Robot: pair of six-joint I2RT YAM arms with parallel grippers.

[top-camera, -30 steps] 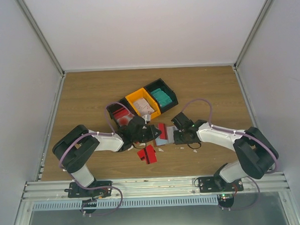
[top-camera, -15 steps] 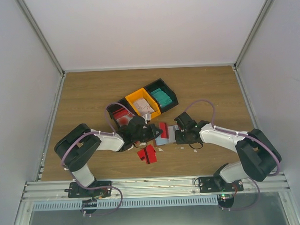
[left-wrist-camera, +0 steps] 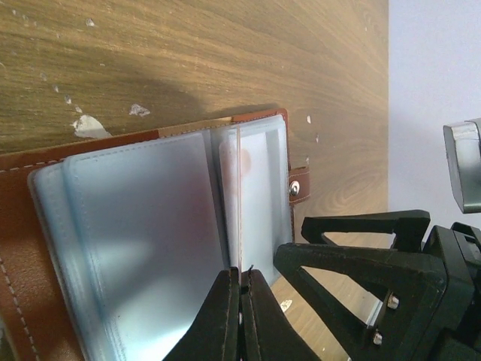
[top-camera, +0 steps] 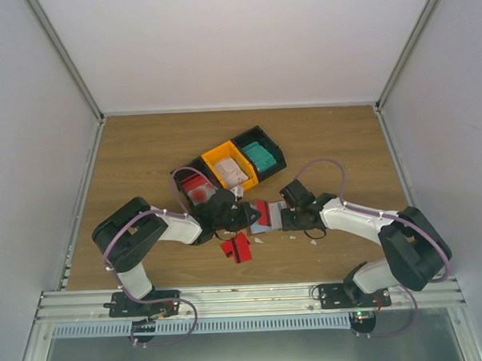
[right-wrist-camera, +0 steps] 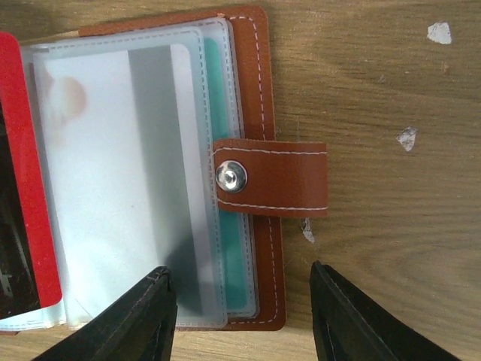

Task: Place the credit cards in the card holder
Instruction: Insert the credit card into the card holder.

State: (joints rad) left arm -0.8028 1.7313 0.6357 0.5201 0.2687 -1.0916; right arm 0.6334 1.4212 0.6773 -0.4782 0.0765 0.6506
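Insertion is judged in hand: a red card (right-wrist-camera: pixel 34 195) is pinched by the left gripper (left-wrist-camera: pixel 240 316) over the open card holder (right-wrist-camera: pixel 285 188), laid on the table (right-wrist-camera: pixel 391 90); the right gripper (right-wrist-camera: pixel 240 320) is spread beside it. Next the card must be aligned with a clear pocket (right-wrist-camera: pixel 128 188). The holder is brown; a teal card (right-wrist-camera: pixel 233 263) is pocketed.

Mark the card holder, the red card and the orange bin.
card holder (right-wrist-camera: pixel 270 178), right wrist view, on its snap strap.
red card (right-wrist-camera: pixel 24 165), right wrist view, on its long edge.
orange bin (top-camera: pixel 222 157), top view, on its bare inside.
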